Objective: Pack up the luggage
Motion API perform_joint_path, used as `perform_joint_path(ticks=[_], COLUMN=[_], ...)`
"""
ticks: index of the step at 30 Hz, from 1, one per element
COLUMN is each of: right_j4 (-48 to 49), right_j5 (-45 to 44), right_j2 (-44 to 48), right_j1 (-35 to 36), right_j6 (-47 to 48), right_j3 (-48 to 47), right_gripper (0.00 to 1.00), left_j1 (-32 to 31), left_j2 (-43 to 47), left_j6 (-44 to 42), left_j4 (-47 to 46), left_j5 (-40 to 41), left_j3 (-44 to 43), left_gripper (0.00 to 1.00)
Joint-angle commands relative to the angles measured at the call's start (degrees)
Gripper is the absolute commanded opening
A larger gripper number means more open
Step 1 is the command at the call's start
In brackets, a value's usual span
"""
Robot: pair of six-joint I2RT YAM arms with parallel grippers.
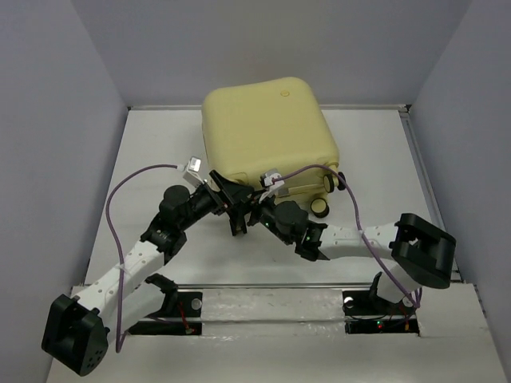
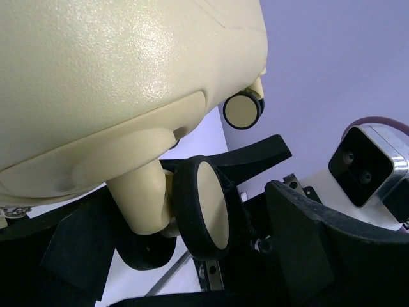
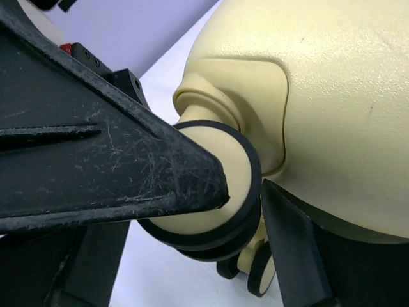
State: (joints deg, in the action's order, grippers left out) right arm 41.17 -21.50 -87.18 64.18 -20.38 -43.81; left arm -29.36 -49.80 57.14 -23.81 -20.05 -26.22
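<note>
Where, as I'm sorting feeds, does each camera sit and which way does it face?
Top external: above and behind the bases, looking down at the luggage; both arms show.
Left wrist: on the left gripper, facing a luggage wheel close up; own fingers show.
Right wrist: on the right gripper, facing a wheel too; own fingers show.
Shared: both wrist views show cream wheels.

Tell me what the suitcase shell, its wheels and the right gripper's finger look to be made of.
Suitcase shell: probably hard plastic, pale yellow, with a fine pebbled grain and a soft sheen.
Wheels: smooth cream hubs, plastic by the look, ringed by matte black tyres, likely rubber.
Right gripper's finger: rigid black plastic, it seems, matte.
</note>
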Motion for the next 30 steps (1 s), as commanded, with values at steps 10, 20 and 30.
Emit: perform_joint_path(ticks=[10, 20, 30], right_j4=[21.6, 18.3, 7.2], right_j5=[-10.7, -8.5, -1.9], right_j2=[-7.4, -3.0, 1.0], right_j1=[-2.2, -2.2, -2.2], right_j6=[3.8, 5.1, 6.0], right_j3=[-7.3, -4.9, -7.1], right_gripper=[0.70, 0.07, 0.07], left_j1=[0.7, 2.1, -1.5], left_j2=[3.9, 14.8, 16.5], left_j6=[-2.7, -14.1, -15.3], left_j4=[-9.6, 14.1, 9.5], left_j5=[-3.5, 18.8, 26.4], left_j3=[0.6, -0.7, 13.0], left_gripper=[0.99, 0.94, 0.47])
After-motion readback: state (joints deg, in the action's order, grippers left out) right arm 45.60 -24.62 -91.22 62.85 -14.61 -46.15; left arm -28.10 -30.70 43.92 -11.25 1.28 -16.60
